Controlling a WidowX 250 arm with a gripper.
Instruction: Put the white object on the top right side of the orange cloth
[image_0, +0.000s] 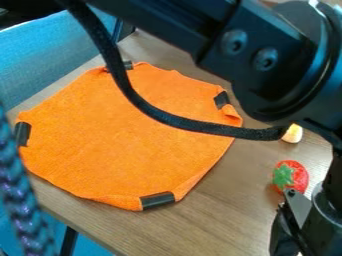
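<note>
White object (292, 134) on worktop (220, 210), right of orange cloth (123, 145), apart. Fingers (285, 231) out of view; cannot tell opening or any hold.

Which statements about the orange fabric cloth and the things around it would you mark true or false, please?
The orange fabric cloth lies on the brown wood-grain table. True.
The small, rounded whitish object rests on the cloth. False: it is on the table, off the cloth.
A black braided cable passes in front of the cloth. True.
The red toy strawberry has blue leaves. False: they are green.
Black strips sit at the cloth's edge. True.
</note>
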